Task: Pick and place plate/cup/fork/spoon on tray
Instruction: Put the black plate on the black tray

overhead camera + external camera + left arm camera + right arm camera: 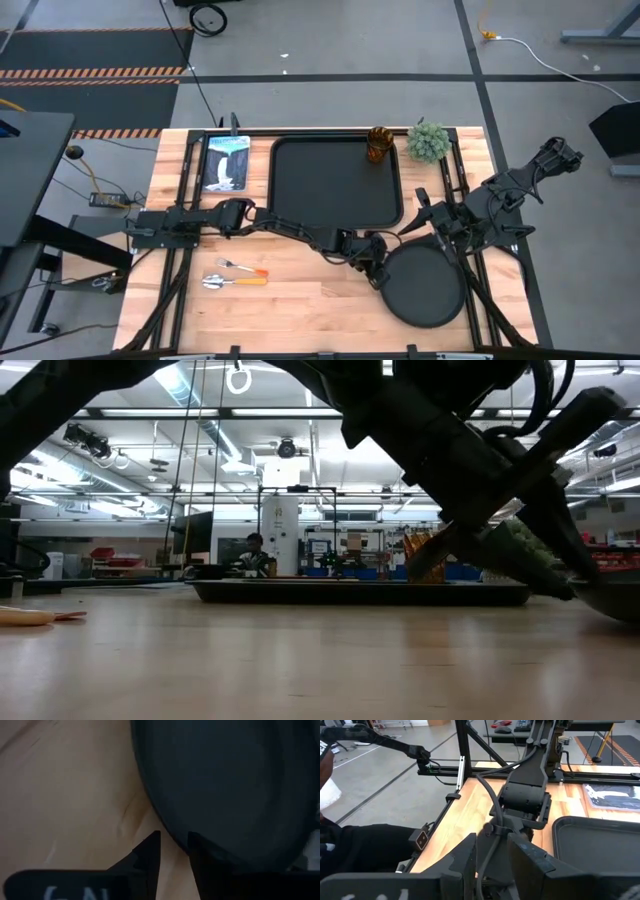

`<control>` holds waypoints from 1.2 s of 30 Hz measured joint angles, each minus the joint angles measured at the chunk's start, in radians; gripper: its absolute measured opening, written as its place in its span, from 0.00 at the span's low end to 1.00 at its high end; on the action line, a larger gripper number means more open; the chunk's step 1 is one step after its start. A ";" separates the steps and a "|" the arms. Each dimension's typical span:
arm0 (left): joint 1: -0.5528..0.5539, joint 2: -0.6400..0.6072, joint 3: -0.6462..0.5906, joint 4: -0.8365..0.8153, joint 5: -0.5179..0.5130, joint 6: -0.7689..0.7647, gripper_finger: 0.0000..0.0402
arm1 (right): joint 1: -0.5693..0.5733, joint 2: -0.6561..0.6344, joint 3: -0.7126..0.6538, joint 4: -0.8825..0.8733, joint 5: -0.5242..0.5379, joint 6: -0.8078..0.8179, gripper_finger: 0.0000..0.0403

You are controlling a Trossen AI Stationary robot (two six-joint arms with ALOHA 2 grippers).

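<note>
The round black plate [425, 285] lies flat on the wood table near its right front. My left gripper [378, 274] reaches slanting down to the plate's left rim. In the left wrist view this gripper [174, 845] is open a little, with one finger over the plate's inside and the other over the table outside the rim. The black tray [335, 185] sits at the back middle, and the amber cup [378, 145] stands at its far right corner. The fork [245, 268] and spoon [232, 282] lie at the front left. My right gripper [492, 865] hangs open above the table's right side. My left gripper has the plate's left rim [170, 837] between its two fingers, one inside the rim and one outside, coming slanting down from the table's left. A strip of table shows beside the outer finger [150, 857]. Whether either finger touches the rim I cannot tell. The plate lies on the table.
A green potted plant [428, 142] stands at the back right beside the cup. A blue-white picture card [227, 163] lies left of the tray. Bare wood lies between the cutlery and the plate. A person [254, 555] sits far off in the room.
</note>
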 joint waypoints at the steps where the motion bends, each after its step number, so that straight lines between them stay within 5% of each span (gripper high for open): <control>1: 0.002 0.000 0.000 -0.007 0.007 0.001 0.25 | 0.000 0.000 0.000 0.000 0.000 0.001 0.29; 36: 0.009 0.000 0.000 -0.016 0.002 0.101 0.02 | 0.001 0.000 0.000 0.002 0.016 0.000 0.29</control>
